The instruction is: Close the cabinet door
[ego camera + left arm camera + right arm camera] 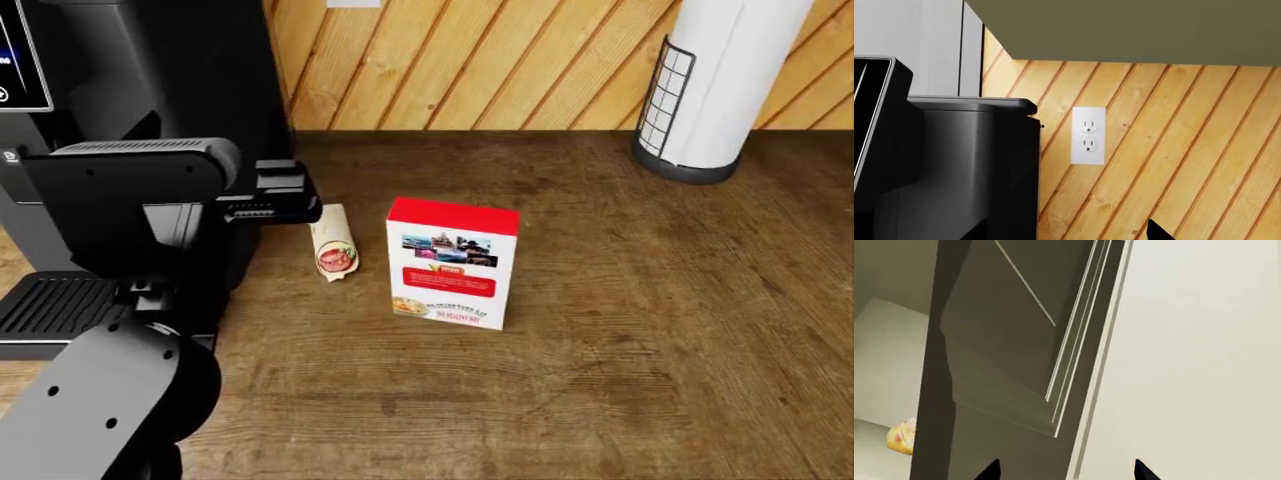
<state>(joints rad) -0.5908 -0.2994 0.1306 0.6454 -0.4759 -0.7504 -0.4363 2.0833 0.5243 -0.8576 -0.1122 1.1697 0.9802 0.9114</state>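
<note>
Right gripper is raised at the cabinet, tips spread apart with nothing between them; the cabinet door stands ajar straight ahead of it, long edge running up-down, shelf with a yellowish item visible through the gap beside it. Left gripper shows two dark tips in its wrist view, spread apart; it faces the wood wall with an outlet by the coffee machine, so the right arm is clearly nearer. Door isn't in the head view, which only shows the table below.
</note>
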